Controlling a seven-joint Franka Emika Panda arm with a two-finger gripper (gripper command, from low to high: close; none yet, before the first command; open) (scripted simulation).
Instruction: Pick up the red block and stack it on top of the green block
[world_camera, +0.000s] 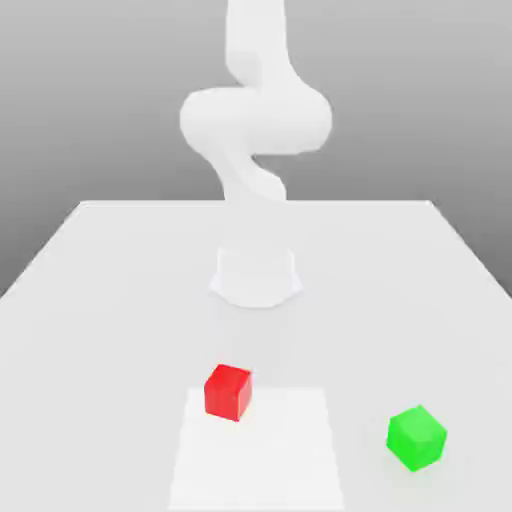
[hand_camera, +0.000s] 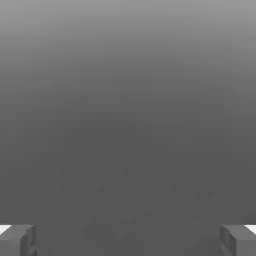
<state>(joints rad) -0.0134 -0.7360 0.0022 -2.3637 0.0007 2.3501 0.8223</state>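
The red block (world_camera: 228, 391) rests on the white table (world_camera: 100, 300), near the front and a little toward the exterior view's left of centre. The green block (world_camera: 416, 437) sits on the table apart from it, toward the exterior view's right and slightly nearer the front. In the hand view my gripper (hand_camera: 128, 240) is open, its two grey fingertips (hand_camera: 17, 240) spread far apart with nothing between them, and plain grey background lies beyond. The white arm (world_camera: 255, 120) rises from its base and leaves the exterior view at the top.
The arm's round base (world_camera: 256, 275) stands at the middle of the table, behind both blocks. A brighter square patch (world_camera: 256, 455) marks the tabletop at the front, with the red block on its far left corner. The table's edges run back on both sides.
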